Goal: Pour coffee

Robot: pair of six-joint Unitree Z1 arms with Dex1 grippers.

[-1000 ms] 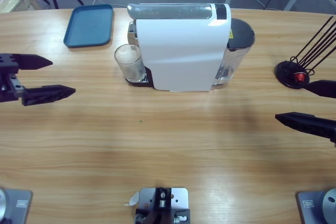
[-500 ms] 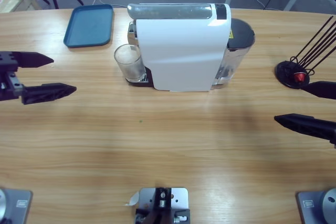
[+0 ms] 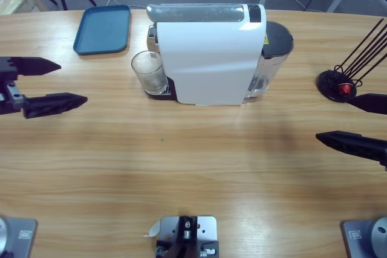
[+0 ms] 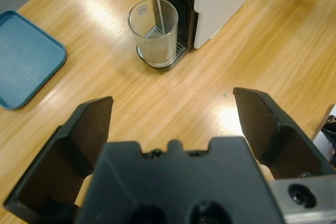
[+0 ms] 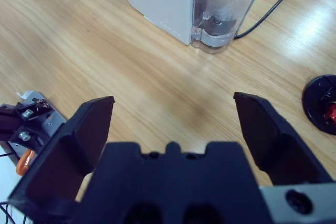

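Observation:
A white coffee machine [image 3: 208,55] stands at the back middle of the table, with a clear water tank [image 5: 227,3] at its right end. A clear glass [image 3: 149,72] sits on the drip tray under the spout at the machine's left; the left wrist view shows the glass [image 4: 154,32] with a thin stream running into it. My left gripper [image 3: 57,81] hovers open at the table's left edge, well left of the glass. My right gripper [image 3: 344,119] stands open at the right edge, apart from the machine. Neither holds anything.
A blue tray [image 3: 103,28] lies at the back left; it also shows in the left wrist view as the tray [image 4: 23,59]. A black round stand [image 3: 336,84] with thin black rods and a red part sits at the right, just behind my right gripper. A cable runs behind the tank.
My left gripper has shifted slightly, its jaws as wide open as before. The right gripper and the glass have stayed put.

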